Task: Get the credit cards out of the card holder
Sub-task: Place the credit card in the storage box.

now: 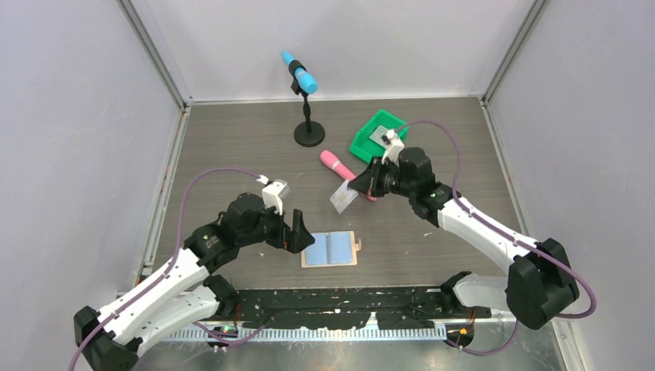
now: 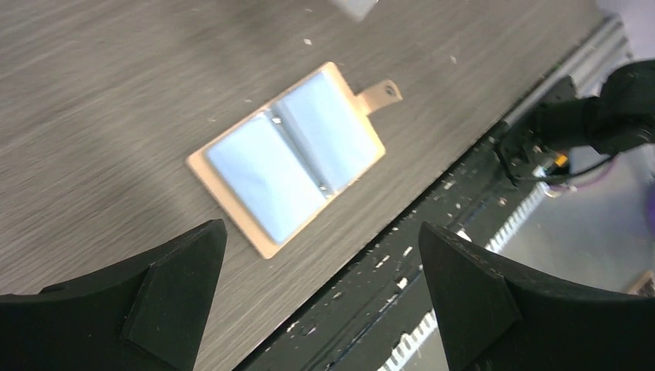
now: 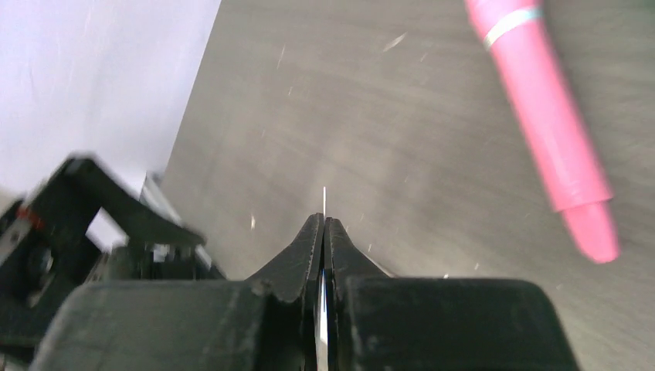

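Observation:
The tan card holder (image 1: 332, 249) lies open and flat near the table's front edge. Both its halves show pale blue faces in the left wrist view (image 2: 286, 158); I cannot tell whether these are cards or lining. My left gripper (image 1: 300, 232) is open and empty just left of the holder, its jaws wide apart above the table (image 2: 320, 255). My right gripper (image 1: 358, 185) is shut on the pale silvery-grey card (image 1: 344, 195) and holds it in the air over the table's middle. The right wrist view shows that card edge-on (image 3: 324, 202) between the closed fingers (image 3: 309, 247).
A pink pen-like cylinder (image 1: 340, 165) lies beside the right gripper and also shows in the right wrist view (image 3: 548, 131). A green bin (image 1: 369, 137) stands behind it. A blue microphone on a black stand (image 1: 309, 133) is at the back. A black rail (image 1: 347, 301) runs along the front edge.

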You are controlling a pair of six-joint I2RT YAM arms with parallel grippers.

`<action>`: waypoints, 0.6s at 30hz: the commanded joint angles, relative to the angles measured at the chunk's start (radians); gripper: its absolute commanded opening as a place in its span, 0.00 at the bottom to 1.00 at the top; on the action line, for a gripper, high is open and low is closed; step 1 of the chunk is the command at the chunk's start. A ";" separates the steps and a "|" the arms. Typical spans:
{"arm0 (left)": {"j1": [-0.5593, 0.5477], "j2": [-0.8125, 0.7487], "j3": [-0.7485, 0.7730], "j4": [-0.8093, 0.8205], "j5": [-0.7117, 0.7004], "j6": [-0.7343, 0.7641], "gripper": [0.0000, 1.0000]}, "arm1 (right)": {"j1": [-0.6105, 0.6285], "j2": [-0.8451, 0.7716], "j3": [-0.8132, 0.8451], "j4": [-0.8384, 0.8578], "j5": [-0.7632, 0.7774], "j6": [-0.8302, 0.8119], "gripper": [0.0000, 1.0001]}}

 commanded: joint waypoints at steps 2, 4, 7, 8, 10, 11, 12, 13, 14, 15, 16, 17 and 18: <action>0.008 -0.035 0.176 -0.255 -0.269 0.039 1.00 | -0.052 0.069 0.095 0.149 0.320 0.139 0.05; 0.008 -0.040 0.231 -0.337 -0.339 0.050 1.00 | -0.062 0.104 0.111 0.192 0.420 0.166 0.05; 0.008 -0.065 0.264 -0.410 -0.434 0.049 1.00 | -0.074 0.166 0.142 0.257 0.564 0.191 0.05; 0.008 -0.072 0.272 -0.430 -0.451 0.058 1.00 | -0.077 0.177 0.148 0.265 0.590 0.197 0.05; 0.008 -0.088 0.275 -0.453 -0.468 0.070 1.00 | -0.086 0.208 0.160 0.297 0.669 0.205 0.05; 0.008 -0.097 0.272 -0.457 -0.469 0.078 1.00 | -0.090 0.226 0.167 0.314 0.726 0.205 0.05; 0.008 -0.101 0.269 -0.463 -0.471 0.084 1.00 | -0.093 0.235 0.170 0.319 0.757 0.207 0.05; 0.008 -0.106 0.267 -0.470 -0.476 0.089 1.00 | -0.101 0.255 0.177 0.327 0.810 0.209 0.05; 0.008 -0.110 0.265 -0.473 -0.483 0.094 1.00 | -0.104 0.265 0.179 0.332 0.854 0.209 0.05; 0.008 -0.114 0.264 -0.478 -0.487 0.098 1.00 | -0.112 0.283 0.183 0.340 0.878 0.218 0.05; 0.008 -0.117 0.266 -0.481 -0.488 0.100 1.00 | -0.115 0.300 0.183 0.348 0.915 0.224 0.05; 0.008 -0.120 0.269 -0.483 -0.489 0.101 1.00 | -0.122 0.311 0.183 0.374 0.929 0.231 0.05; 0.008 -0.124 0.269 -0.483 -0.488 0.103 1.00 | -0.125 0.335 0.184 0.390 0.950 0.233 0.05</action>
